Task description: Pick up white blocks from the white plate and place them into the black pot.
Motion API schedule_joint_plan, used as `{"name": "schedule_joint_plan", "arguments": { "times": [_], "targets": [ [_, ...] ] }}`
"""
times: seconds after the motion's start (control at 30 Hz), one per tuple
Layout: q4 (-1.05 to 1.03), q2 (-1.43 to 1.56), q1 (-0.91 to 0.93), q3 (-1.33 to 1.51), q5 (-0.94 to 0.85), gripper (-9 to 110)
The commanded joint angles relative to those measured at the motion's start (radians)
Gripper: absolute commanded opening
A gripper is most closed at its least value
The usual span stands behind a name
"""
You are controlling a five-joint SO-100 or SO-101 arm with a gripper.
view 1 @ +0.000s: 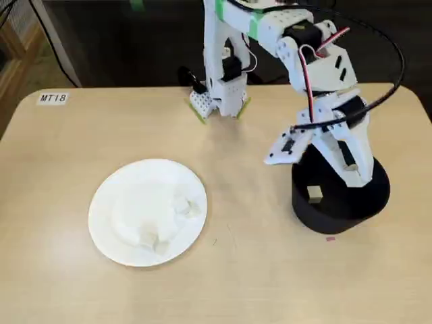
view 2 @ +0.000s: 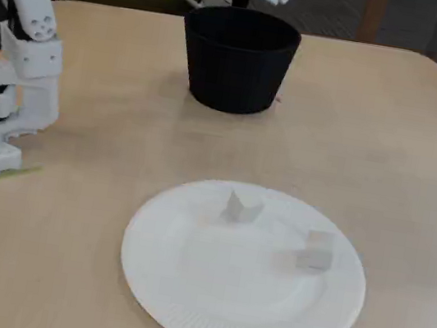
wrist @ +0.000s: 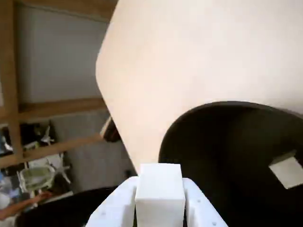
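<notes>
White block (wrist: 159, 196), clenched in my gripper (wrist: 160, 208) above the black pot (wrist: 222, 156), held for dropping; one block (wrist: 288, 171) already inside.

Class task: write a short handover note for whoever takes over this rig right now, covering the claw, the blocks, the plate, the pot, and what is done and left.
Claw: shut on a white block, hanging over the black pot.
Pot: one block already lies inside.
White plate: two blocks remain, one near the middle, one towards the right in that fixed view.
Left: drop the held block, then fetch the two on the plate.
</notes>
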State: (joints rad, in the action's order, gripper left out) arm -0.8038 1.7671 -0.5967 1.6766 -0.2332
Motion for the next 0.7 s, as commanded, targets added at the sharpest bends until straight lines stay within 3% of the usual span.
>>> {"name": "schedule_joint_plan", "arguments": {
  "times": [0.0,0.2,0.3,0.4,0.47,0.6,0.67],
  "targets": [
    [-0.066,-0.008,-0.026,-0.009,0.009,-2],
    [-0.104,-0.067,-0.075,0.0,0.0,0],
    [-0.127,-0.066,-0.087,0.005,-0.038,24],
    [-0.138,-0.055,-0.074,0.006,-0.049,34],
    [-0.149,-0.032,-0.035,0.006,-0.044,29],
    [-0.259,0.055,0.143,-0.025,-0.051,-2],
    [-0.31,0.12,0.298,-0.025,-0.055,-2]
  ]
}}
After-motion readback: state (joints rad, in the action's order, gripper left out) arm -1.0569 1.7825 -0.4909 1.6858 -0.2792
